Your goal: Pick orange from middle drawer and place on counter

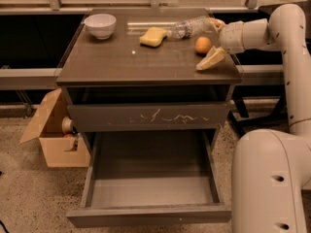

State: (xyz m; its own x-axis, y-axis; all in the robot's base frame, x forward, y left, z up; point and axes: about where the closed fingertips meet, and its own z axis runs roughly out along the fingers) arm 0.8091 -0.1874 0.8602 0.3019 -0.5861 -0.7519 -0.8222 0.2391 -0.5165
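Observation:
The orange point(203, 44) sits on the counter point(121, 59) near its right edge. My gripper point(214, 41) is at the counter's right edge with its fingers spread wide. One finger point(211, 59) lies in front of the orange and the other reaches behind it near the bottle. The fingers do not appear to touch the fruit. The middle drawer point(150, 178) is pulled out below and its grey inside holds nothing.
A white bowl point(100, 25) stands at the back left of the counter. A yellow sponge point(152, 36) and a lying clear plastic bottle point(190, 27) are at the back. The scratched drawer front point(148, 116) is shut. A cardboard box point(53, 132) stands on the floor at left. My base point(269, 178) is at right.

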